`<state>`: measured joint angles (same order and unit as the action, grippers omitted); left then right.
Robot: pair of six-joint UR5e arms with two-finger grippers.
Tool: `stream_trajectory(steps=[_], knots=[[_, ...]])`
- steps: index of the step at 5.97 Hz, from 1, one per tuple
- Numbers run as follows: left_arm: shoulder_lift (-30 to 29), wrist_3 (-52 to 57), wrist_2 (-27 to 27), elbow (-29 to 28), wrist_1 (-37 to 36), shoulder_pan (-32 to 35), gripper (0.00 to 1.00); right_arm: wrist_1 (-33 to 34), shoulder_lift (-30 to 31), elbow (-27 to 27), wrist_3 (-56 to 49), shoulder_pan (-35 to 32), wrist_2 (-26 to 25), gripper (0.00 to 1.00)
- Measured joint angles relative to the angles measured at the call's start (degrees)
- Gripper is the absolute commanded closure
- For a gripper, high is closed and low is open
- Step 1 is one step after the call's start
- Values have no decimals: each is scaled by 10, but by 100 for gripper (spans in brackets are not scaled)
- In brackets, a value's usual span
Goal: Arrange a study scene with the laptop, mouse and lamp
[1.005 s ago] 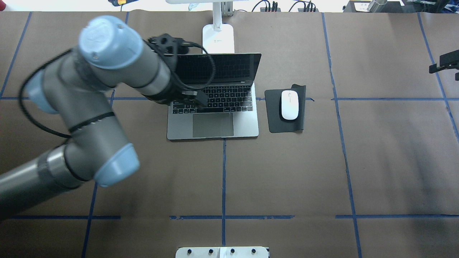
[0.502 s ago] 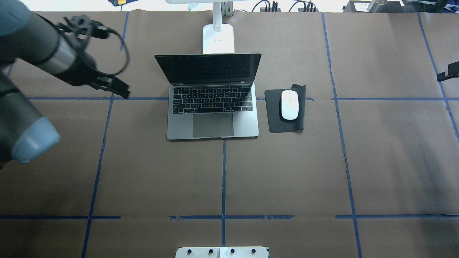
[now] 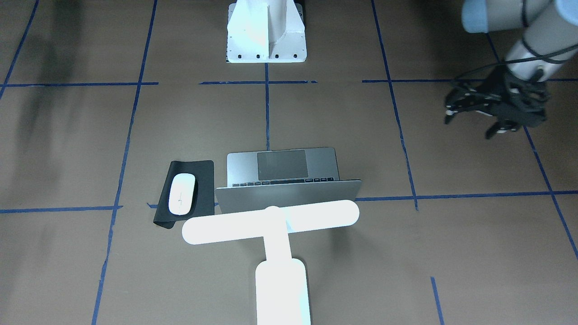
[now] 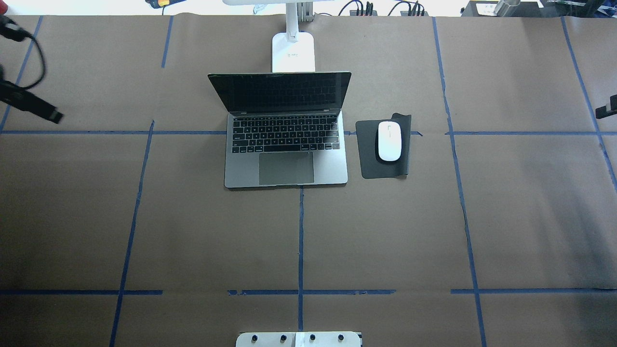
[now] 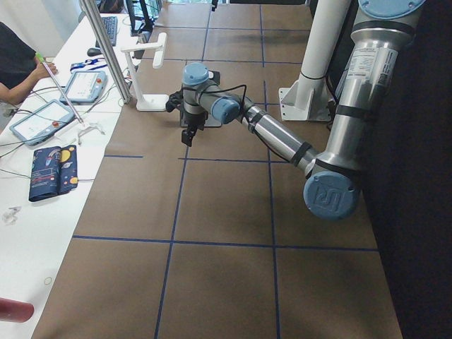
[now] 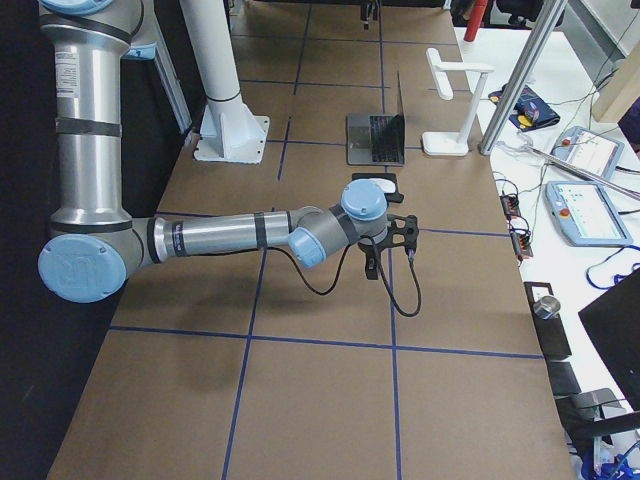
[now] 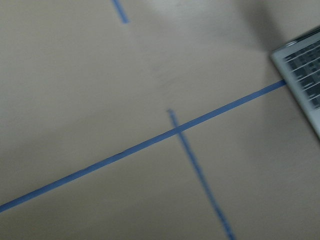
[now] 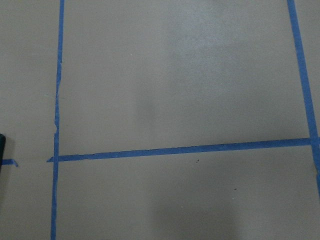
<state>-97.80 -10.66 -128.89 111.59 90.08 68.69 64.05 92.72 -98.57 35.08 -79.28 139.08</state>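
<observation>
Since all three things sit in their spots, the job looks done, or very close to it. Nearest the robot, the bench (image 4: pixel 385 241) is brown paper with blue tape lines. Next comes the laptop (image 4: pixel 287 144), open in the middle, its keys facing the robot and its screen dark. Just beside it, on the robot's right, the mouse (image 4: pixel 389 140) lies on a black mat (image 4: pixel 368 161). Farthest away, the lamp (image 3: pixel 271 221) stands right behind the laptop's lid, and its long bar glows white. The left pincer (image 3: pixel 468 127) hangs out at one side, well apart from the laptop, spread wide and holding nothing. The right pincer (image 6: pixel 378 262) hangs out at the other side, well apart from the mouse; it is spread wide. I think nothing is left but for the arms to rest.
</observation>
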Motion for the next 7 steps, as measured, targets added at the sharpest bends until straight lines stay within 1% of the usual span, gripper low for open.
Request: stream_trajectory(steps=[1,2,3,4,5,6,7], knots=[[20,83,-2,-11,-45,51,0,45,2,0,-61,-16,0,0],[27,142,-5,-19,-113,95,0,108,1,0,-143,-37,-1,0],[30,166,-18,-35,-184,132,0,169,-4,1,-221,-53,-3,0],[50,183,-36,-54,-224,163,0,220,-8,3,-287,-62,-5,0],[81,211,-46,-73,-222,180,0,258,-10,4,-334,-67,-6,0],[95,233,-49,-91,-210,186,0,278,-12,4,-356,-69,-7,0],[107,240,-50,-97,-205,188,0,284,-12,3,-363,-69,-7,0]])
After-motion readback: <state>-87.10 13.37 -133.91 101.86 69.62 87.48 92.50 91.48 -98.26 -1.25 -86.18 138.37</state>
